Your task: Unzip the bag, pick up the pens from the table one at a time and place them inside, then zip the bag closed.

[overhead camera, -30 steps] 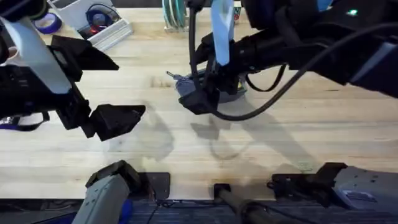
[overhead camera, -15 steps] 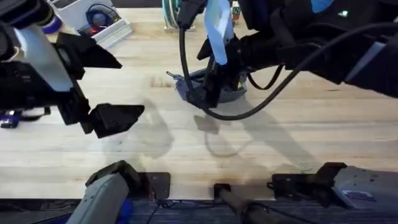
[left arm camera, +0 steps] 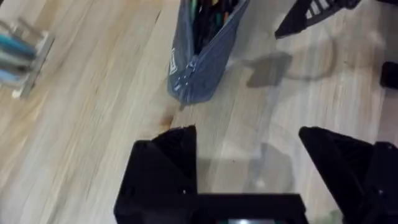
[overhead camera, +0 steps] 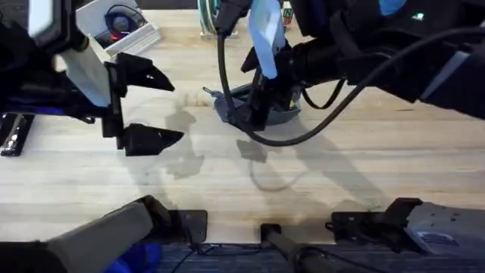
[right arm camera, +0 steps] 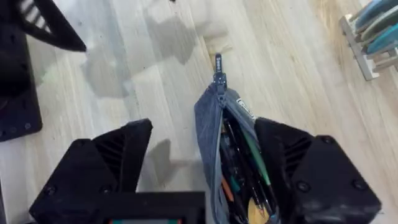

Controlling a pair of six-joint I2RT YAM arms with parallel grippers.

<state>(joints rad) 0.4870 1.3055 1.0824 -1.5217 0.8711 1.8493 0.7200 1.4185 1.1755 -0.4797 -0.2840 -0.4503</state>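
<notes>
Left claw [overhead camera: 144, 106] shifted bagward, wide; right claw [right arm camera: 205, 162] wide astride bag [right arm camera: 233, 168], perhaps touching.

**Pouch open, pens inside**

The blue-grey bag [right arm camera: 214, 134] lies on the light wooden table [overhead camera: 364, 163], toward its far middle. Its zipper gapes wide, the pull [right arm camera: 217, 68] at one end. Pens [right arm camera: 252, 155], a green one among them, sit against the dark lining.
</notes>
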